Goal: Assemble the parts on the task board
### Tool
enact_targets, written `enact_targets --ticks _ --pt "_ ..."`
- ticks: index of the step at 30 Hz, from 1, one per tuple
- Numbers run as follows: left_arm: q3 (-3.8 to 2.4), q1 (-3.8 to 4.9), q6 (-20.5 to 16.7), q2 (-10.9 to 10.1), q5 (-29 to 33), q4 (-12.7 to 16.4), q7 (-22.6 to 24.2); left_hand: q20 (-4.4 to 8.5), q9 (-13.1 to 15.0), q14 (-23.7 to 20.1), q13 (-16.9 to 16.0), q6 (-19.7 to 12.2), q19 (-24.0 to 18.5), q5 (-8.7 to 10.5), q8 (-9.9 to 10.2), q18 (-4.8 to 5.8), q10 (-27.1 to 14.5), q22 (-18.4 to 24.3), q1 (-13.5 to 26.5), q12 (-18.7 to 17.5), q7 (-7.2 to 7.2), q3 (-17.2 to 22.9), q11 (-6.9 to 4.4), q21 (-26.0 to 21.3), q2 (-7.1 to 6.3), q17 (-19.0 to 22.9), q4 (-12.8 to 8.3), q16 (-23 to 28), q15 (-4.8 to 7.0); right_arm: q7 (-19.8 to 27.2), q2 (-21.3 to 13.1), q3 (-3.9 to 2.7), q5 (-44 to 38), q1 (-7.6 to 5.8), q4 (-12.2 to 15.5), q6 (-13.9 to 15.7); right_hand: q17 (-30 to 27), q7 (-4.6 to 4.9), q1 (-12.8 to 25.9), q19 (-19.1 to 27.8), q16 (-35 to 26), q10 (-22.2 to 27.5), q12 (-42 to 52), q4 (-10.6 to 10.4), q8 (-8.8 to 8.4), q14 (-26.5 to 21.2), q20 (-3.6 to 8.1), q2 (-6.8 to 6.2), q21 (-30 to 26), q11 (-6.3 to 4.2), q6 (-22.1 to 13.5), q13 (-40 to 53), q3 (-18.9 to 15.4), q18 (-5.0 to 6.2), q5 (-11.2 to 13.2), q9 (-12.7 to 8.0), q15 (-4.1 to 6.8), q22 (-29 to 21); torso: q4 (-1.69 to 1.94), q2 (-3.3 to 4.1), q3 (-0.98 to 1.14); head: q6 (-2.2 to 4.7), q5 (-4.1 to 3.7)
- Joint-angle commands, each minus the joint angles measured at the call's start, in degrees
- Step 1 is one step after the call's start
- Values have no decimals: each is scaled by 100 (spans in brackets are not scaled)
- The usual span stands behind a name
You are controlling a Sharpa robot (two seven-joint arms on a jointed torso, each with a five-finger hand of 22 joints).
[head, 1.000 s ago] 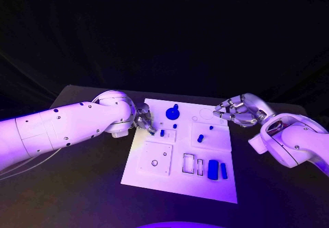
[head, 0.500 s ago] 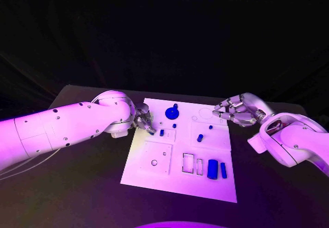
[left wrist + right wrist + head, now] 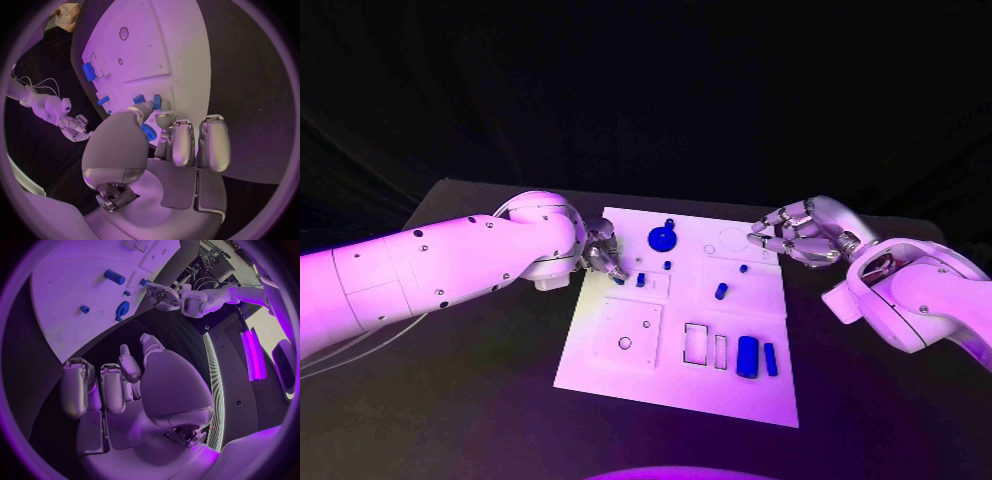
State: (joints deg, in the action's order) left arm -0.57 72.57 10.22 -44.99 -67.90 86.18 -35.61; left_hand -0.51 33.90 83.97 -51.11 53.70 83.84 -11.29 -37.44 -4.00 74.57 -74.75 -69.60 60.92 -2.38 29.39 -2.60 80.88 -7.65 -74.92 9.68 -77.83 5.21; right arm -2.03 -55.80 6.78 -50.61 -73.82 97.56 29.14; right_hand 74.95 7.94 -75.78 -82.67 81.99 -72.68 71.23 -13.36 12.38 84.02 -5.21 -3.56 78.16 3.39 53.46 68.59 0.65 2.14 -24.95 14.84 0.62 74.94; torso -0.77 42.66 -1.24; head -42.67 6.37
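The white task board (image 3: pixel 678 385) lies in the middle of the black table. On it I see a round blue knob (image 3: pixel 662 237), four small blue pieces (image 3: pixel 666 265) (image 3: pixel 640 281), a blue cylinder (image 3: pixel 720 291) and two blue bars (image 3: pixel 747 356) side by side. My left hand (image 3: pixel 603 252) hovers at the board's left edge with bent fingers, their tips on a small piece (image 3: pixel 157 102); it sits between thumb and fingers, and the knob (image 3: pixel 149 132) shows through the gap. My right hand (image 3: pixel 800 234) hangs over the board's far right corner, fingers curled in, holding nothing.
A raised square plate (image 3: pixel 626 332) with a round hole sits on the board's near left, and rectangular slots (image 3: pixel 697 343) lie beside the bars. Bare black table (image 3: pixel 473 390) surrounds the board on all sides.
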Motion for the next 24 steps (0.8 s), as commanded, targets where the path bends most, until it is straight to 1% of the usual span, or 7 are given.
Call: enact_targets --ticks 1,5,9,24 --pt "5 -9 107 12 16 -4 -102 17 20 266 -3 125 24 -14 -31 73 47 -2 181 13 125 17 -12 4 -50 -153 -75 15 57 38 0 -1 -14 4 6 -46 262 6 3 34 -30 32 -27 -9 32 315 -4 41 -28 -14 -29 0 -32 100 -21 8 34 646 -1 0 0 3 2" --pt "5 -9 71 15 21 -12 -171 22 27 266 -20 148 33 -13 -43 77 55 -20 327 37 136 -174 -22 12 -81 -156 39 14 70 38 -1 -1 -14 4 6 -47 262 6 3 34 -30 32 -27 -9 32 315 -4 41 -28 -14 -29 0 -32 100 -21 8 34 646 0 2 0 4 2" --pt "5 -9 62 20 23 -17 -213 26 37 266 -41 180 39 -11 -62 79 63 -33 390 60 146 -313 -29 18 -88 -156 104 14 77 37 -1 -1 -13 4 6 -49 262 6 3 34 -30 32 -27 -9 32 315 -4 41 -28 -14 -29 0 -32 100 -21 8 34 646 -2 0 0 -1 4" --pt "5 -8 58 36 34 -37 -263 34 61 266 -54 210 44 -8 -96 80 63 -39 476 78 158 -588 -39 18 -94 -157 225 15 88 36 -4 -1 -12 4 11 -49 262 6 3 34 -30 32 -27 -9 32 315 -4 41 -28 -14 -29 0 -32 100 -21 8 34 646 1 3 -1 -10 -7"
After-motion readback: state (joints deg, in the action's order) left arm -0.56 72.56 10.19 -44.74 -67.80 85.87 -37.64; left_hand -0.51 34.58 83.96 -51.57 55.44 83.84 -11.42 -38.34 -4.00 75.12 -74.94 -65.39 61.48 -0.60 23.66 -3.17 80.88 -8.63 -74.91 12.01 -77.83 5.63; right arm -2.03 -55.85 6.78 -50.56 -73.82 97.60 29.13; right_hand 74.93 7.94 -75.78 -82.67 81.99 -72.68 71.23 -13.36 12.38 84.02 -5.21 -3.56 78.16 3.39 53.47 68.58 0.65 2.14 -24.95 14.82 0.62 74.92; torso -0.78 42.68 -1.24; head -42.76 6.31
